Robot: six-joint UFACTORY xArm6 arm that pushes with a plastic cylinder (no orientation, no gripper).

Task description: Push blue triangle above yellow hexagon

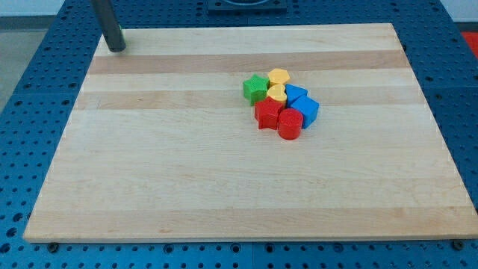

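Observation:
All blocks but one sit in one tight cluster right of the board's centre. A blue triangle (296, 94) lies at the cluster's right, touching a yellow block (276, 93) on its left. Another yellow block (278, 76), which looks like the hexagon, is at the cluster's top. A second blue block (308, 110) lies just below the triangle. My tip (116, 48) rests at the board's top left corner, far to the left of the cluster but right by a green block.
A green star (255, 89) is at the cluster's left. A red star (267, 114) and a red cylinder (290, 124) form its bottom. The wooden board (149, 187) lies on a blue perforated table (22, 112).

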